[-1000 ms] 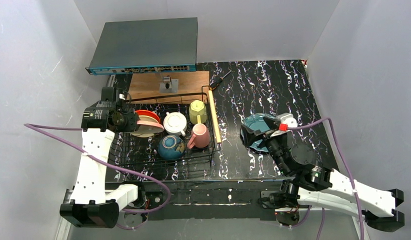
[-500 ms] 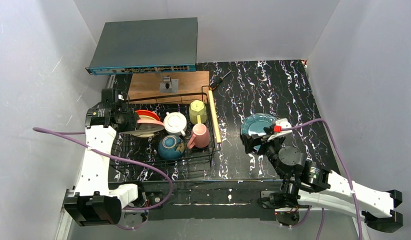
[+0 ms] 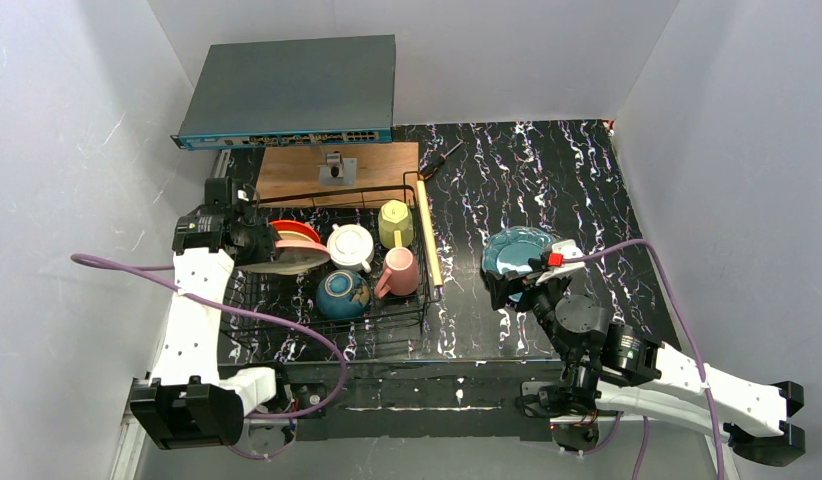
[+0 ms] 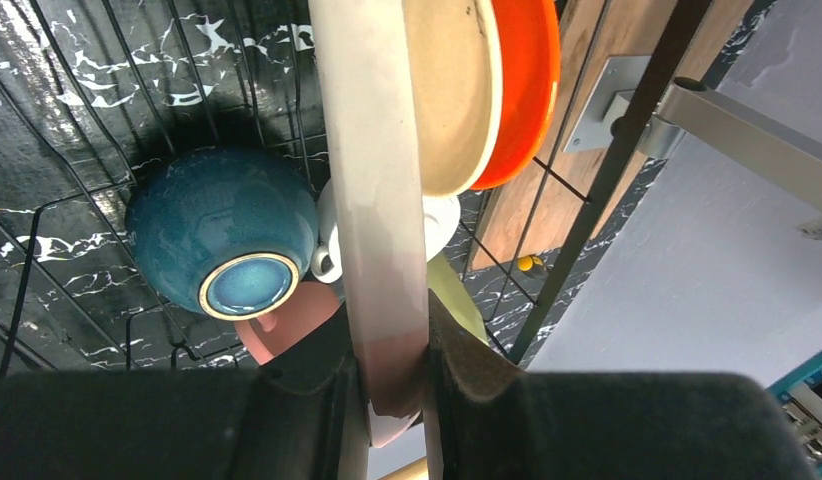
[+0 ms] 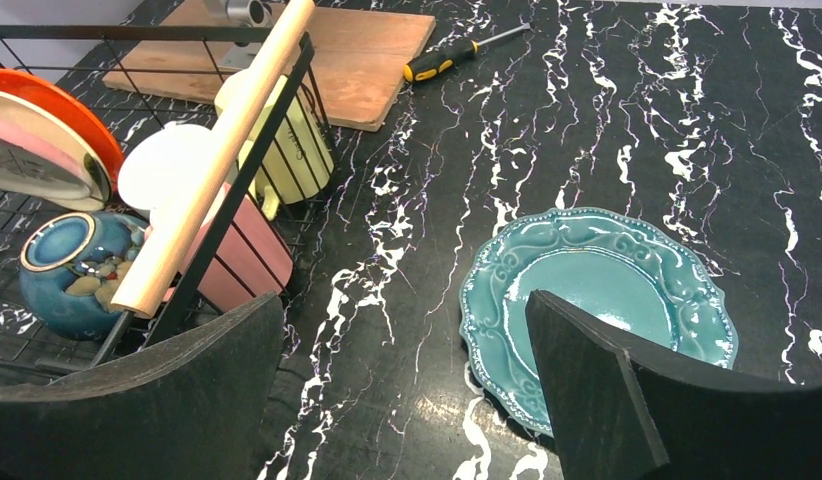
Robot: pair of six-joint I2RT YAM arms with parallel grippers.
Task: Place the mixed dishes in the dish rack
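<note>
Clamping the rim of a cream round plate [image 4: 372, 200], the left gripper [image 4: 392, 370] has its two black fingers pressed tight on either face of the plate, which stands on edge at the left end of the large rectangular black wire dish rack [image 3: 327, 325]. An orange round plate [image 4: 522, 90] stands upright just beside it, towards the rack's far side. To the right in the rack sit a blue-teal bowl [image 3: 342, 293] tipped over with its foot ring showing, a white cup [image 3: 350, 245], a yellow-green mug [image 3: 395, 223] and a pink mug [image 3: 400, 270], the two mugs close against the light wooden rod handle [image 3: 428, 235] on the rack's right side.

Outside the rack, a teal round plate with a scalloped rim [image 5: 597, 300] lies flat on the black marbled table [image 5: 547, 120], well apart from the rack. The right gripper [image 5: 407, 330] hangs above the plate's near edge with its jaws spread wide and nothing between them. A flat brown wooden board [image 5: 357, 55] and a screwdriver with a yellow and black handle [image 5: 442, 62] lie beyond the rack
</note>
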